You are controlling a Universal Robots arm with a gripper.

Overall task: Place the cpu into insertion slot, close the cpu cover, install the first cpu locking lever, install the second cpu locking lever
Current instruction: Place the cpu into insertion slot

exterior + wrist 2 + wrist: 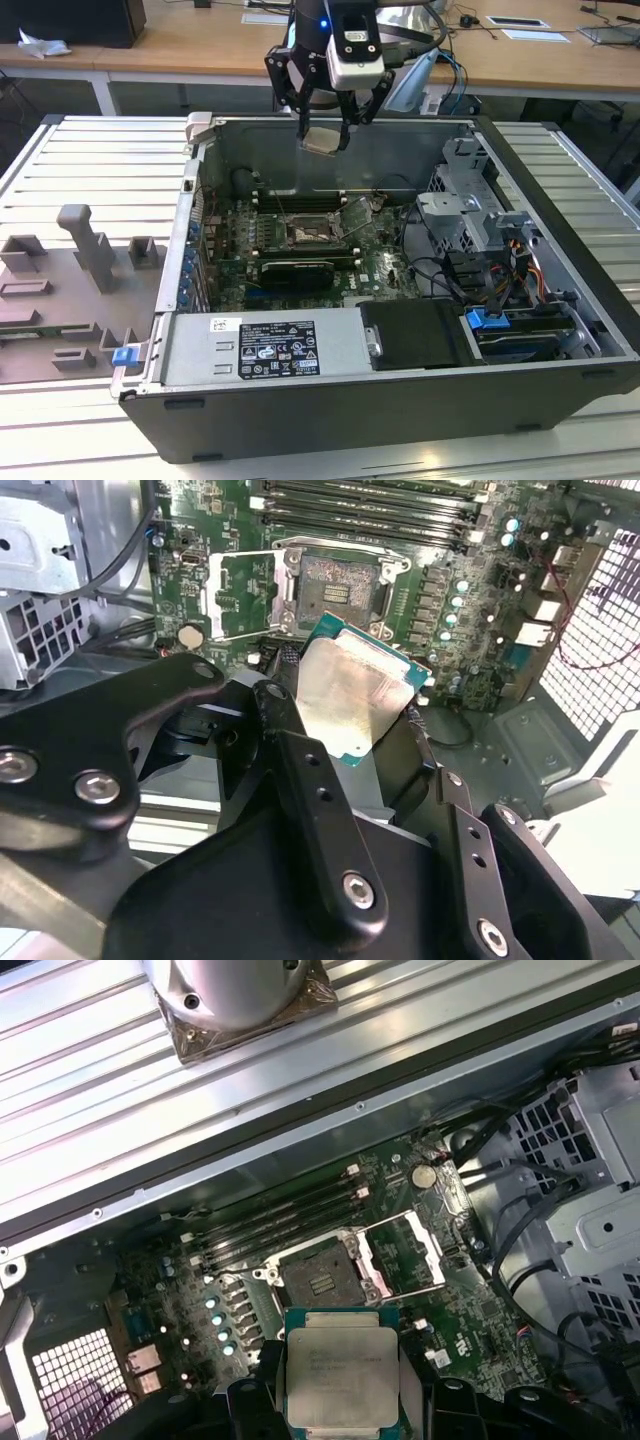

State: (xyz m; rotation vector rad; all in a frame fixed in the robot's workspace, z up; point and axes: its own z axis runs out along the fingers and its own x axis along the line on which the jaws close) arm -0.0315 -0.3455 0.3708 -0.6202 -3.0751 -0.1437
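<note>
A ribbed, silvery metal bench (90, 160) carries an open, dark grey computer case (560, 230) that lies on its side with its interior facing up. On the floor of the case is a green circuit board (385, 265), crowded with small components and long black memory slots.

Above the case, in the exterior view, hangs the arm's black gripper (325, 125). It has closed to the width of the cpu (323, 138) and pinches the chip by two opposite edges. The chip is in the air, slightly tilted, high over the board and well apart from the socket below.

In the second wrist view the black, angular metal fingers (300, 780), dotted with screw heads, press against both sides of the cpu (355, 695). The chip is a flat square with a matt, pale silver top and a thin teal-green rim.

On the board, the insertion slot (305, 235) is a small square socket with a dark centre and a bright metal frame. Nothing sits in it.

Just beside the socket, the cpu cover (358, 218), a thin silvery frame plate with a square window, stands swung open on its hinge. Both wrist views show the slot (315, 1278) uncovered.
</note>
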